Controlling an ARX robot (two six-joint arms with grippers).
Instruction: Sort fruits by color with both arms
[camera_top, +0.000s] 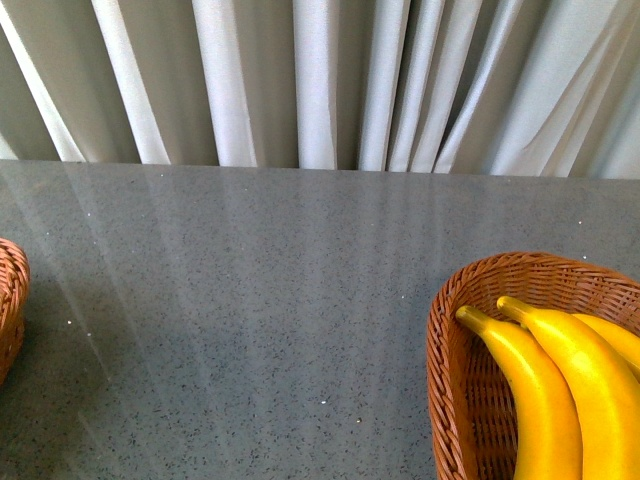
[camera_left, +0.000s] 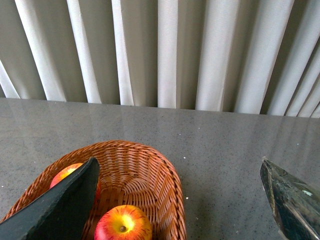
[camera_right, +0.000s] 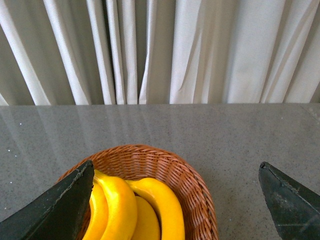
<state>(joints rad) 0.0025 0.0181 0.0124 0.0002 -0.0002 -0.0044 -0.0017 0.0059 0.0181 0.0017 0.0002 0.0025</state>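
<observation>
A: Bananas (camera_top: 560, 400): bright yellow. Apples (camera_left: 123, 225): red, streaked yellow.

B: Baskets (camera_right: 192, 187): brown woven wicker. Tabletop (camera_top: 250, 300): grey, finely speckled. Curtain (camera_top: 320, 80): white, pleated. Left claw (camera_left: 180, 200) and right claw (camera_right: 175, 200): dark fingers.

We are seeing a grey speckled stone-like tabletop (camera_top: 250, 300), polished enough to be reflecting the pale pleated cloth curtain (camera_top: 320, 80) at twelve o'clock. The brown woven wicker basket (camera_top: 455, 380) at four o'clock is looking rough and ribbed, while its bright-yellow bananas (camera_top: 560, 390) are shining smooth and waxy. The red-yellow round apples (camera_left: 122, 225) are gleaming glossily in another wicker basket (camera_left: 150, 170).
</observation>
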